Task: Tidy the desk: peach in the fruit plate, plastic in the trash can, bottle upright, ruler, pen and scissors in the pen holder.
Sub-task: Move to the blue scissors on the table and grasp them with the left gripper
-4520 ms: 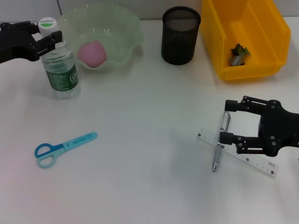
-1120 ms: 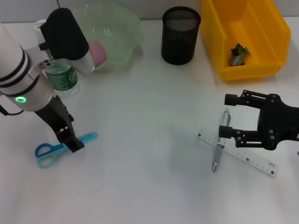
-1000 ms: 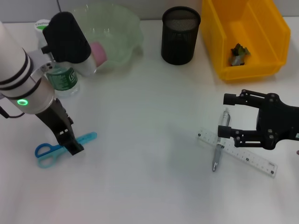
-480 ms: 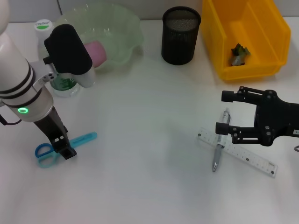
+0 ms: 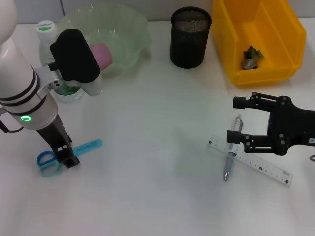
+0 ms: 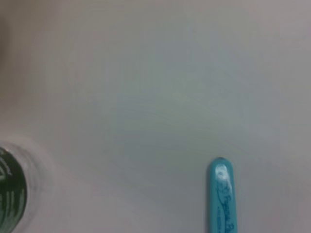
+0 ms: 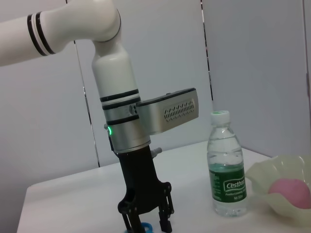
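Down at the scissors (image 5: 69, 152), left gripper (image 5: 66, 158) jaws straddle them apart; right gripper (image 5: 235, 124) jaws gape over pen (image 5: 232, 150).

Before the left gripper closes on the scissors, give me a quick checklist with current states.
1. Left gripper down over the scissors, at the handle end: ok.
2. Fingers straddling them: cannot tell.
3. Bottle upright, apart from the arm: ok.
4. Pen holder upright: ok.
5. Right gripper open over the pen and ruler, far from the left arm: ok.
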You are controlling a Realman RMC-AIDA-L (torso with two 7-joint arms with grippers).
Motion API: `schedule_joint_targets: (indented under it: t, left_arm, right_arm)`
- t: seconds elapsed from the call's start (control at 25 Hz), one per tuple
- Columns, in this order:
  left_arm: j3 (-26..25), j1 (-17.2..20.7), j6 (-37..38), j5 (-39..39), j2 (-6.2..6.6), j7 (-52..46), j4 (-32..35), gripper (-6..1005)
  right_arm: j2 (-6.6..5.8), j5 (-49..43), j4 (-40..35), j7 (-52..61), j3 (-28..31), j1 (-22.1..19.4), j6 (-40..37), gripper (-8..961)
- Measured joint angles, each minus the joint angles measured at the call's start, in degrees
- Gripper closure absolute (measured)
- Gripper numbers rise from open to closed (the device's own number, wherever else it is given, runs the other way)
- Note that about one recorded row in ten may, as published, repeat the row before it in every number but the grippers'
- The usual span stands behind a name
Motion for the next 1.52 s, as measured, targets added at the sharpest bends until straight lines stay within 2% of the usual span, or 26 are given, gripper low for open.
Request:
schedule_joint_targets:
  t: [0.4, 0.96, 1.12, 1.52]
  left_arm:
    - [0.7, 0.0, 0.4, 0.0, 0.00, 0.3, 0.0, 506]
    - [0.7, -0.3, 1.1, 0.0, 0.08, 0.5, -0.2, 517]
    - [0.7, -0.4, 1.4, 0.0, 0.09, 0.7, -0.4, 644]
    - [0.7, -0.4, 1.3, 0.0, 0.09, 1.1, -0.7, 662]
  right_arm:
    - [0.21, 0.0, 0.1, 0.0, -0.1, -0.4, -0.1, 119]
    - [0.24, 0.0, 0.1, 0.0, 0.0, -0.5, -0.5, 119]
    - [0.18, 0.0, 0.1, 0.0, 0.0, -0.6, -0.7, 120]
    - [0.19, 0.1, 0.1, 0.1, 0.2, -1.1, -1.4, 119]
